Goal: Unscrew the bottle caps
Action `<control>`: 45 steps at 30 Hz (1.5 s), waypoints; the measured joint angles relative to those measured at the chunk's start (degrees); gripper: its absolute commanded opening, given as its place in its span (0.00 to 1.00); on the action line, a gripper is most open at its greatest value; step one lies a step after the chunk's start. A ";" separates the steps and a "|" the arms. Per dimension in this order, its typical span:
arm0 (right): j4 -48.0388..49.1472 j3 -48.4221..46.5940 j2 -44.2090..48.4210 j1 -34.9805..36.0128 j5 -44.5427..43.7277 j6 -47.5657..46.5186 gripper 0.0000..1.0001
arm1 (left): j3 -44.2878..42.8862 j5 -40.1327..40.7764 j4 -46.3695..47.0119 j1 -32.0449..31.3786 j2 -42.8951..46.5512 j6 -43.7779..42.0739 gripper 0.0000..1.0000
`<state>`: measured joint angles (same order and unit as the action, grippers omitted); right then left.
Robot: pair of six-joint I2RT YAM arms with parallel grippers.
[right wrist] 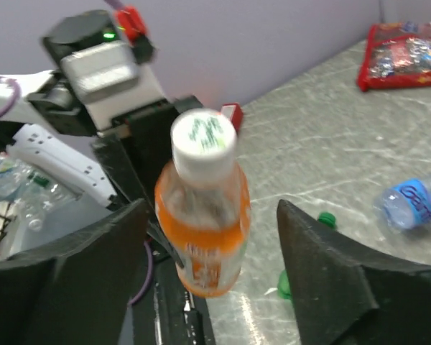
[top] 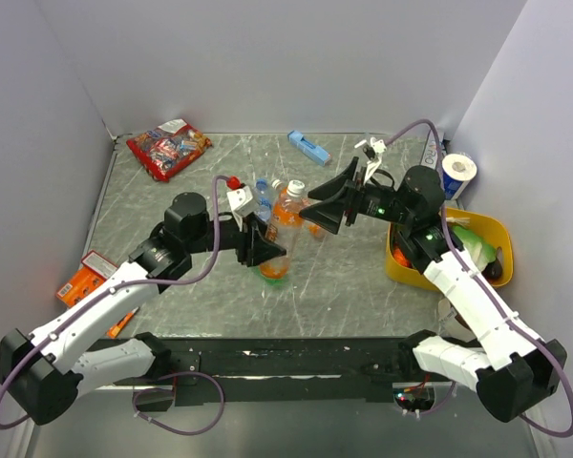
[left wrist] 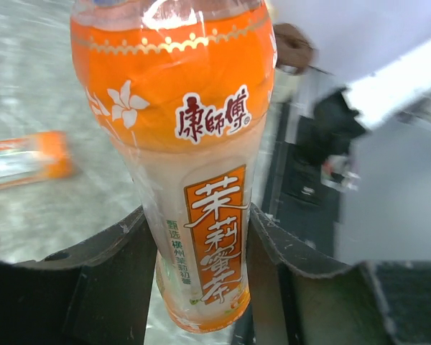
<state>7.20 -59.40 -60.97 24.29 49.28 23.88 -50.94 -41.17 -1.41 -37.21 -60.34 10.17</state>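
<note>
My left gripper (top: 265, 250) is shut on the lower body of an orange-label bottle (top: 286, 212) and holds it upright above the table. In the left wrist view the bottle (left wrist: 194, 180) is pinched between both fingers (left wrist: 122, 251). Its white cap (right wrist: 203, 136) is on. My right gripper (top: 323, 205) is wide open beside the bottle's top. In the right wrist view its fingers (right wrist: 316, 251) stand either side of the bottle (right wrist: 205, 215) without touching it. A clear blue-label bottle (top: 264, 196) is just behind and lies on the table in the right wrist view (right wrist: 409, 205). The second orange bottle is clearly visible and the green bottle is partly hidden.
A green bottle lies on the table near the held bottle. A yellow bin (top: 492, 229) with items sits at the right. A red snack bag (top: 168, 148) and a flat blue box (top: 308, 147) are at the back. An orange carton (top: 86, 277) lies left.
</note>
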 measured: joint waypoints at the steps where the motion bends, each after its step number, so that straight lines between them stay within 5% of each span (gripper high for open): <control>1: -0.02 0.42 0.24 -0.35 -0.39 0.15 0.90 | -0.09 2.36 -0.22 -0.39 0.44 -0.57 0.50; 12: -4.13 1.51 5.86 -0.76 -15.67 4.92 0.88 | -0.96 29.09 -4.13 -9.99 0.00 -5.27 0.49; 17: -8.00 1.20 6.99 1.42 -25.20 5.97 0.70 | -1.20 36.13 -5.64 -10.93 -1.40 -5.46 0.49; 23: -10.84 0.09 4.79 3.54 -30.16 6.29 0.62 | -2.49 40.11 -7.06 -12.48 -3.54 -6.12 0.48; 45: -10.23 -1.66 0.31 8.02 -31.50 7.93 0.61 | -3.21 44.52 -8.90 -14.45 -5.68 -6.56 0.48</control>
<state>-3.03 -61.06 -60.66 32.32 17.78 31.81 -54.15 3.36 -10.31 -51.66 -66.02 3.62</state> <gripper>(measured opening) 0.609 0.489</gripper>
